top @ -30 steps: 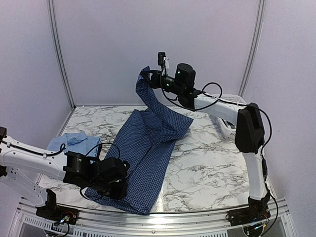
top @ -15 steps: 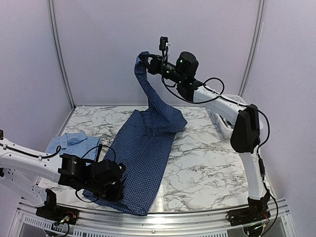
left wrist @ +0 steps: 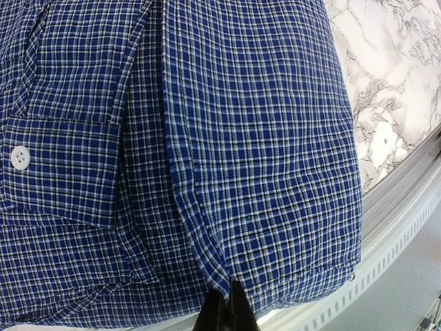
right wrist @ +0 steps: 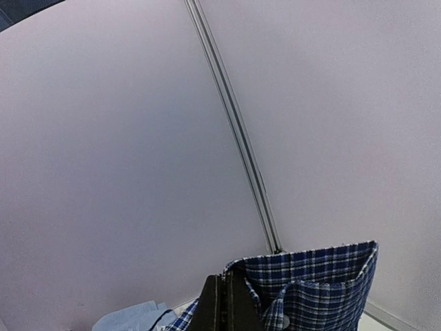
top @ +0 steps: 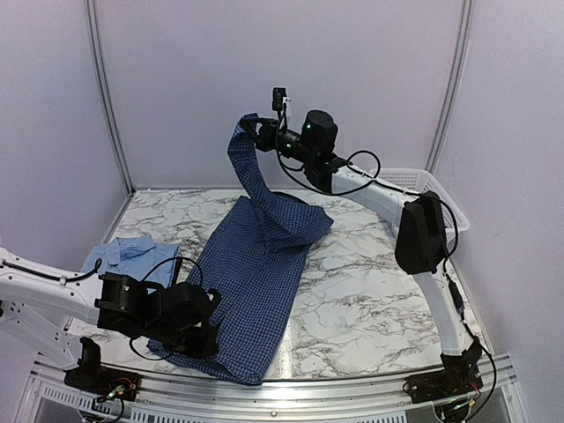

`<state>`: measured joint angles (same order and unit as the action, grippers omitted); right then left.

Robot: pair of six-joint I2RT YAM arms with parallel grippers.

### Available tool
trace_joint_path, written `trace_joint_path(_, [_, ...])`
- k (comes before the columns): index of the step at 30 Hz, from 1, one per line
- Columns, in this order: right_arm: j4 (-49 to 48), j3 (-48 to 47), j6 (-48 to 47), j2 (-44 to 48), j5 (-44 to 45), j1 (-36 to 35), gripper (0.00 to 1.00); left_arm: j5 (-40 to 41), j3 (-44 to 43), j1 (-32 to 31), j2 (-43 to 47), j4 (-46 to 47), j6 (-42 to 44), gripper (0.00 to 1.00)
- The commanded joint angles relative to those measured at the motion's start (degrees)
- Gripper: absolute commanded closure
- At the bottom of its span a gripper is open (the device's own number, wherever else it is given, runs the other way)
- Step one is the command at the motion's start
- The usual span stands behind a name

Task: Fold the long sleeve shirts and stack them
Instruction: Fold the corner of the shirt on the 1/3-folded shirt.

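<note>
Navy checked shirt: we log its near hem pinched in the closed left gripper. Closed right gripper holds one far end high above the table.

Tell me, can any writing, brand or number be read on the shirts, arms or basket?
None can be read.
The navy checked shirt shows only its pattern and a plain white button.
The light blue shirt and white basket show no text.
A small white part of the right gripper's camera mount is too small to read.

spread shirt centre, folded shirt left, basket far right
</note>
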<state>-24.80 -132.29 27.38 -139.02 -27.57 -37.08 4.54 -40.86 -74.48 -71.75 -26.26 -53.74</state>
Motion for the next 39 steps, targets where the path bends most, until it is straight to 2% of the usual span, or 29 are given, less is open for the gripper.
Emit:
trace_joint_path(1, [-2.84,-3.51,-0.06,0.13,-0.95,-0.6,1.0,-1.03,0.25,-0.6,-0.61,-3.38,-0.14,1.0])
trace_joint_path(10, [-5.09,-3.51,2.3,0.46,-3.06,-0.59,1.0,-2.03,0.45,-2.44,-3.09,-3.63,-0.8,1.0])
trace_joint_path(17, [-5.61,-4.57,2.29,1.4,-2.47,-0.6,1.0,0.74,0.67,-2.44,-0.51,-6.24,-2.86,1.0])
trace_joint_path(25, [-5.76,-4.81,4.44,-0.96,-3.7,-0.61,1.0,1.35,1.27,-2.5,-1.83,-7.58,-4.19,1.0])
trace_joint_path(34, [-5.48,-0.71,7.04,-4.66,-5.91,-0.62,1.0,2.62,0.67,-2.46,-4.86,-7.57,-4.98,1.0])
trace_joint_path(37, [-4.12,-0.71,8.03,-6.16,-7.15,-0.63,1.0,2.77,0.16,-2.45,-5.37,-7.52,-4.83,0.9])
trace_joint_path(39, [-3.42,0.14,8.49,-6.31,-8.21,-0.73,1.0,3.74,-0.5,-2.46,-4.77,-7.64,-4.8,0.75])
